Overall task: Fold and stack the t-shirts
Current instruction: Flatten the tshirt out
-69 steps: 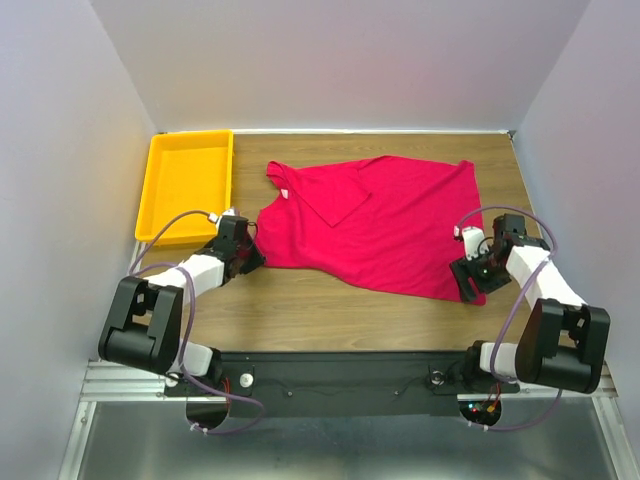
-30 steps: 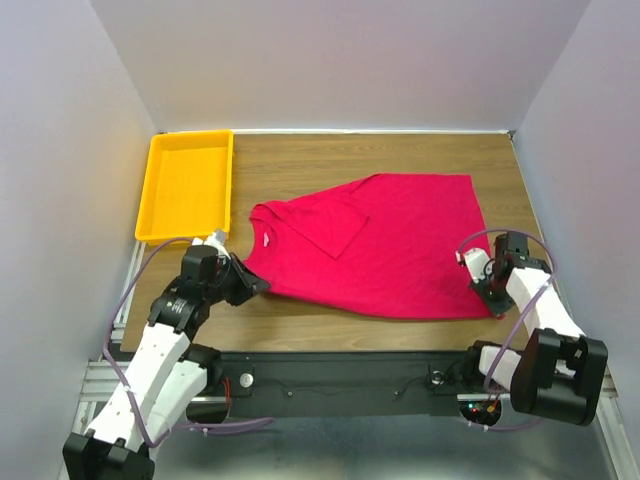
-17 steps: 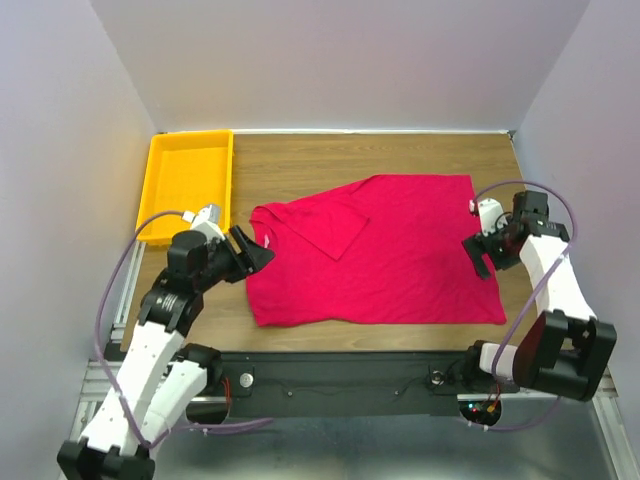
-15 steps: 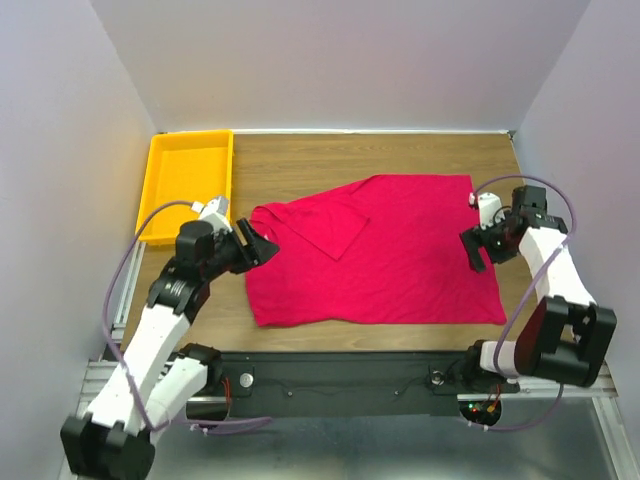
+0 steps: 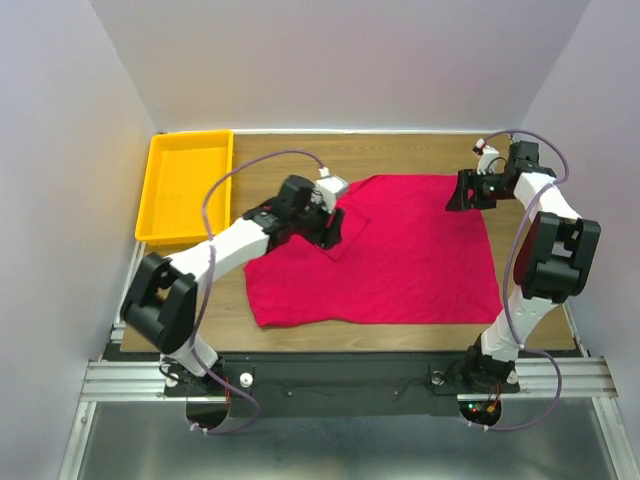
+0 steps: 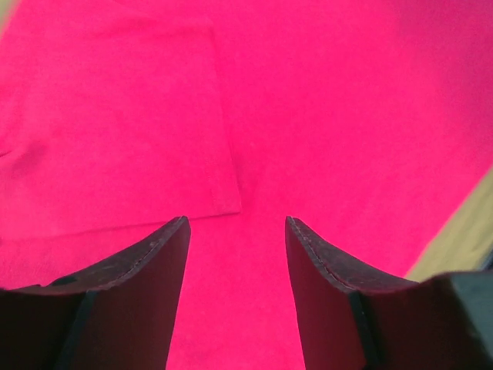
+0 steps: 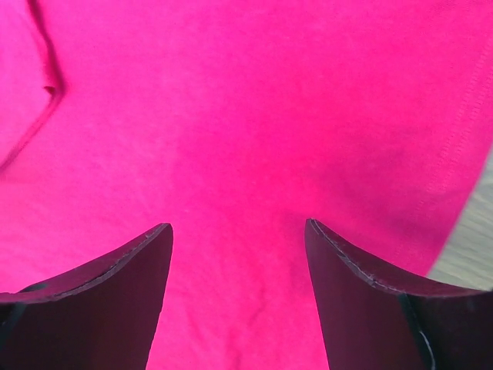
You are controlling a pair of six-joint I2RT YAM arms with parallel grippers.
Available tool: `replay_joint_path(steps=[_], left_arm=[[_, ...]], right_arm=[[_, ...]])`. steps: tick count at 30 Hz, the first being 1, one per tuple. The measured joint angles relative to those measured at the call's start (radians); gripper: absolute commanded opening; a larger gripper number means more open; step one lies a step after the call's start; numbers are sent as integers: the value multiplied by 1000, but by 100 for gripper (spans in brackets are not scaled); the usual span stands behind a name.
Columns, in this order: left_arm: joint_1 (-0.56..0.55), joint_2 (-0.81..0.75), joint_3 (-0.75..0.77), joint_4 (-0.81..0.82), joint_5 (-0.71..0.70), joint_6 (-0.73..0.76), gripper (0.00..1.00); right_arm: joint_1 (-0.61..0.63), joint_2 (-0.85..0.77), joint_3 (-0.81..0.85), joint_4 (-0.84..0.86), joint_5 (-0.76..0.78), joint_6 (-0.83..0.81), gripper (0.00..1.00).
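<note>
shirt [image 5: 400,260] lying spread on table [image 5: 290,155], right of tray [image 5: 158,232] | left gripper [image 5: 331,229] hovering wide, empty, over shirt's tray-side half | right gripper [image 5: 462,192] hovering wide, empty, over the far corner away from tray | handling: light, limp, likely bunching; pinching hem corners advised

The t-shirt [image 5: 400,260] lies spread flat on the table [image 5: 290,165], covering its middle and right part. The tray [image 5: 185,190] sits on the far left corner of the table, left of the shirt and apart from it. The left gripper [image 5: 331,228] is over the shirt's far left part, above the edge of a sleeve [image 6: 115,131] folded in onto the body. The right gripper [image 5: 458,196] is over the shirt's far right corner. Both arm bases stand at the near edge, in front of the shirt.
</note>
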Motion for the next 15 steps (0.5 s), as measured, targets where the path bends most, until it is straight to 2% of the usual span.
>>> replay_joint_path(steps=[4, 9, 15], left_arm=[[-107, 143, 62, -81, -95, 128, 60], [-192, 269, 130, -169, -234, 240, 56], [-201, 339, 212, -223, -335, 302, 54]], right_arm=[[0, 0, -8, 9, -44, 8, 75], [-3, -2, -106, 38, -96, 7, 74], [-16, -3, -204, 49, -143, 21, 74]])
